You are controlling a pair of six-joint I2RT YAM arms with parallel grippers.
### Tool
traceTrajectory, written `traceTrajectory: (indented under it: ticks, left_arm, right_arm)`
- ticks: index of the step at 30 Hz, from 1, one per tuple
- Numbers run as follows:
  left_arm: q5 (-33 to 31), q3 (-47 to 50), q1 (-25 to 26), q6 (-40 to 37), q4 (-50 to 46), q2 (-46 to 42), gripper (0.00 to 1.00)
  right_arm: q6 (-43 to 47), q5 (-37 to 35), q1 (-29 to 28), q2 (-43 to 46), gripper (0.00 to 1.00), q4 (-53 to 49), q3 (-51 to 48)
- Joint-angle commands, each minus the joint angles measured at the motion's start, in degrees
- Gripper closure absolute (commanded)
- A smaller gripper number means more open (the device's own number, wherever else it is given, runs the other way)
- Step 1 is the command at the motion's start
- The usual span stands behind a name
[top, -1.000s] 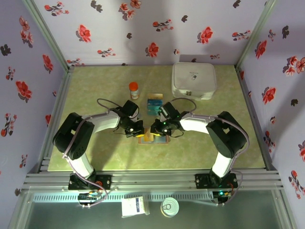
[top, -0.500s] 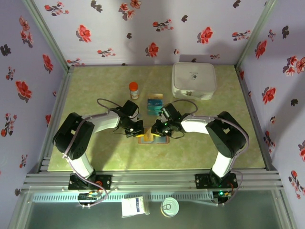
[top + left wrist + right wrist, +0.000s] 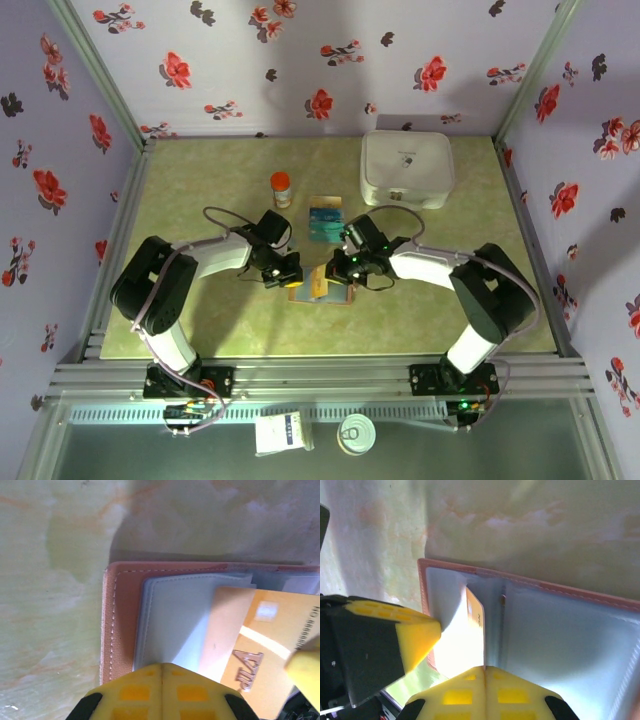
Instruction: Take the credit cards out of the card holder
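Mid-task on the worktop [image 3: 200,200]: several teal credit cards [image 3: 323,224] already lie just beyond the open card holder [image 3: 340,294], on its far side, while one tan-yellow card [image 3: 250,645] sits half out of the holder's blue-grey pocket [image 3: 170,620]. The right gripper [image 3: 336,272], over the holder, is closed thin on that card's edge; the left gripper [image 3: 288,272], at the holder's left edge, has its pads pressed together. Raised lettering on the card reads "VIP"; smaller print beside it is illegible.
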State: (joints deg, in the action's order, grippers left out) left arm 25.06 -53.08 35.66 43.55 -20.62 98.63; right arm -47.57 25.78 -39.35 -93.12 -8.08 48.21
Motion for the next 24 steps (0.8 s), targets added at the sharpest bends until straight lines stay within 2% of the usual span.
traceTrajectory:
  ticks: [1, 9, 24]
  left_arm:
    - [-1.9, 1.4, -0.6, -0.9, -2.4, -1.0, 1.00]
    - [-1.7, 1.1, -0.7, -0.7, -2.4, -1.4, 1.00]
    - [1.2, 0.7, 1.4, 1.5, 2.2, 0.5, 1.00]
  right_arm:
    - [3.5, -4.9, 0.3, 2.3, 0.95, -10.1, 1.2]
    - [5.0, -8.5, 0.2, 3.5, 0.95, -15.9, 4.8]
    - [2.5, -6.3, -1.1, -1.1, 0.95, -10.4, 5.5]
